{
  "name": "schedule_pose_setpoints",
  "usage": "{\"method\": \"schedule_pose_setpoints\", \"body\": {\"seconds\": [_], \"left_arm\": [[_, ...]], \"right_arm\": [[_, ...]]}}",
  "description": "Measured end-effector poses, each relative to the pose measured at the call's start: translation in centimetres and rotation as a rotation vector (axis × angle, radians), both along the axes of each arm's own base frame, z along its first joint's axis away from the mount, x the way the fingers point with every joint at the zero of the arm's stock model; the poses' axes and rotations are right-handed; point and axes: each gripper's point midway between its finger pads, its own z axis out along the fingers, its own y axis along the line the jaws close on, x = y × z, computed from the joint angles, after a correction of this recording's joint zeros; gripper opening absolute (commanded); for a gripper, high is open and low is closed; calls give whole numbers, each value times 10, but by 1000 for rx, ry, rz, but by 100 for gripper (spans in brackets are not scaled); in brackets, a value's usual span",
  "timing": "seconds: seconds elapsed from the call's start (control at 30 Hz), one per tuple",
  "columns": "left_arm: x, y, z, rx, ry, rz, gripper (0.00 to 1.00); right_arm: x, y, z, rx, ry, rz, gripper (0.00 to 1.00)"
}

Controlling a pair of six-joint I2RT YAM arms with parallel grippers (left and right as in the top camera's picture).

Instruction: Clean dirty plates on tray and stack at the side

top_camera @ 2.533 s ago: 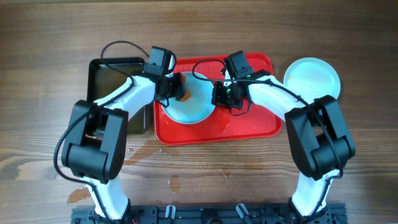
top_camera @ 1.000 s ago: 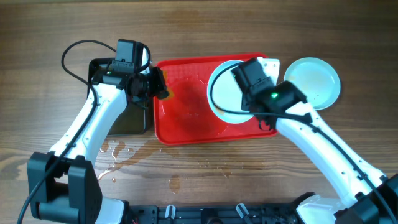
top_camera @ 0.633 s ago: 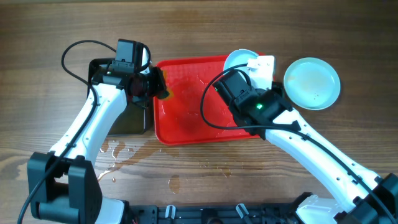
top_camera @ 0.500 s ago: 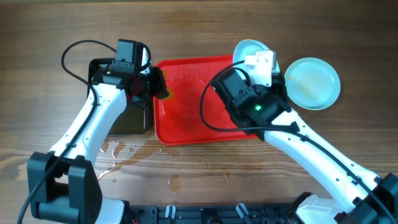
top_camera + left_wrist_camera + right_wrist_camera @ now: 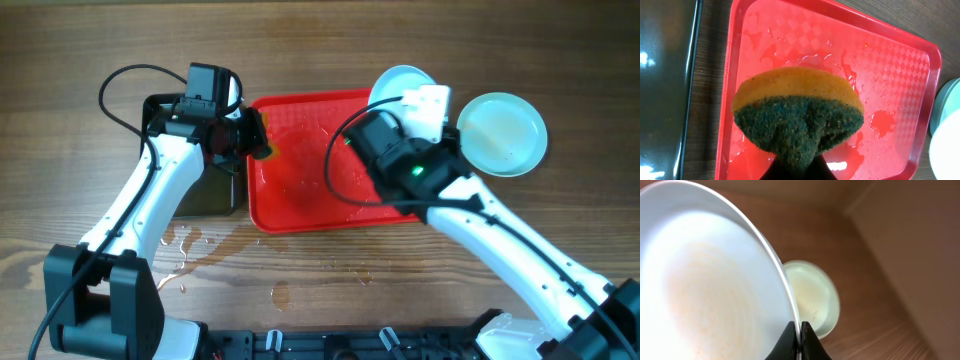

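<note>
Toward the desk's left edge lies a flat black rectangular tray (image 5: 190, 150). Just right of it the left fingers (image 5: 258, 135) are clenched on a yellow-and-green scouring sponge (image 5: 799, 107), which hangs over the left end of the large red plastic tray (image 5: 300, 190). That tray is wet and sits mid-desk. Over its far right corner the right fingers (image 5: 800, 335) pinch the rim of a pale round plate (image 5: 705, 280), steeply tilted, with faint brown rings inside. Another pale plate (image 5: 502, 133) lies flat on the desk just beyond the tray's right end.

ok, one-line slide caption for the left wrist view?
Left gripper pinches an orange-and-green sponge above the wet red tray.
</note>
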Motion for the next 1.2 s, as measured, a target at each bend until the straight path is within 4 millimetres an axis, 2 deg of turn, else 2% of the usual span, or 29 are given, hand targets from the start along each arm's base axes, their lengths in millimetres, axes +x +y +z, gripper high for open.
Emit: {"method": "schedule_pose_setpoints", "body": {"seconds": [0.13, 0.2, 0.23, 0.27, 0.37, 0.4, 0.5, 0.53, 0.6, 0.63, 0.7, 0.77, 0.83, 0.87, 0.97, 1.0, 1.07, 1.17, 1.2], "left_arm": [[0, 0, 0, 0, 0, 0, 4], [0, 0, 0, 0, 0, 0, 4], [0, 0, 0, 0, 0, 0, 4], [0, 0, 0, 1, 0, 0, 4], [1, 2, -1, 12, -2, 6, 4], [1, 2, -1, 13, -3, 7, 4], [1, 2, -1, 13, -2, 7, 4], [1, 2, -1, 13, -3, 7, 4], [1, 3, -1, 17, -4, 9, 4], [1, 4, -1, 20, -3, 10, 4], [1, 5, -1, 26, -5, 13, 4], [2, 7, -2, 40, -7, 21, 4], [3, 10, -2, 46, -7, 29, 4], [3, 17, -3, 50, 1, 45, 4], [-3, 43, -3, 63, 38, 106, 4], [-3, 56, 0, 70, 35, 132, 4], [-8, 77, 5, 88, 42, 177, 4], [-10, 105, 1, 206, 50, 240, 4], [-10, 112, 0, 247, 47, 255, 4]], "right_arm": [[5, -17, -26, 247, 112, -42, 4], [4, -36, -21, 383, 118, -69, 4], [3, -56, -13, 458, 93, -105, 4], [4, -66, -12, 505, 92, -120, 4], [-4, -149, -20, 627, 55, -345, 4], [-8, -166, -25, 647, 52, -396, 4], [-26, -233, -66, 721, 89, -610, 4], [-28, -248, -78, 741, 97, -651, 4], [-27, -264, -102, 779, 126, -687, 6], [-19, -264, -118, 807, 150, -665, 17], [-6, -256, -138, 851, 195, -602, 24], [5, -240, -154, 906, 249, -524, 27], [11, -221, -161, 935, 299, -437, 29], [16, -207, -161, 947, 320, -377, 29], [16, -185, -158, 990, 360, -308, 31], [15, -178, -152, 1002, 363, -289, 33], [14, -169, -128, 1000, 328, -247, 37], [17, -147, -68, 946, 227, -106, 47], [17, -138, -58, 939, 217, -75, 48]]}}
